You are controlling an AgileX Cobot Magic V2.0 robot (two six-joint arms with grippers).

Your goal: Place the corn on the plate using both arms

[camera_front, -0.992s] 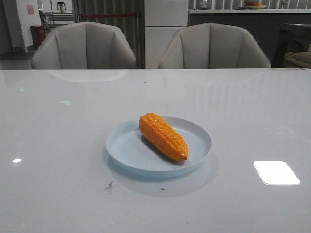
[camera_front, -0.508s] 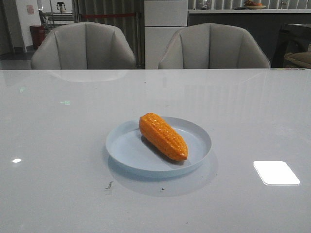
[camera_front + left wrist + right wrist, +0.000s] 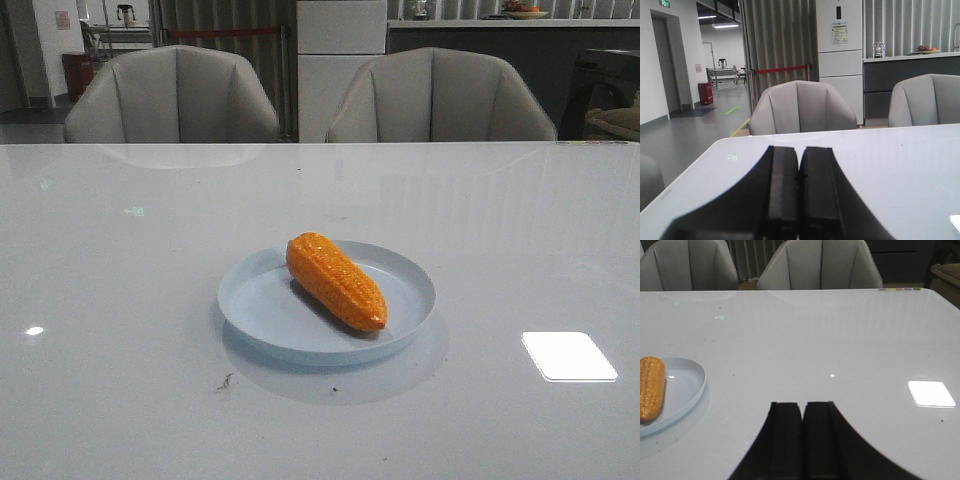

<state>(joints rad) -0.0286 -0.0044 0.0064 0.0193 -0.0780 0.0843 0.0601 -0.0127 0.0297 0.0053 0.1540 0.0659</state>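
While both my hands hover pressed together and empty, left hand [image 3: 799, 200], right hand [image 3: 802, 440], the glossy orange plastic corn cob [image 3: 335, 281] lies diagonally across the round pale-blue plastic plate [image 3: 262, 318] on the white table [image 3: 120, 300], nearer my right hand, off to its left.

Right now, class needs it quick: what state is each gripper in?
Left gripper: closed, holding nothing.
Right gripper: closed, holding nothing.

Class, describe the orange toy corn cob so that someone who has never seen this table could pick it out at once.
Start at the large glossy white table before two grey chairs. Near its middle sits a round, shallow, pale blue plastic plate, and lying diagonally across it is the orange, tapered plastic corn cob. Its bright colour and rows of bumpy kernels set it apart from everything nearby.
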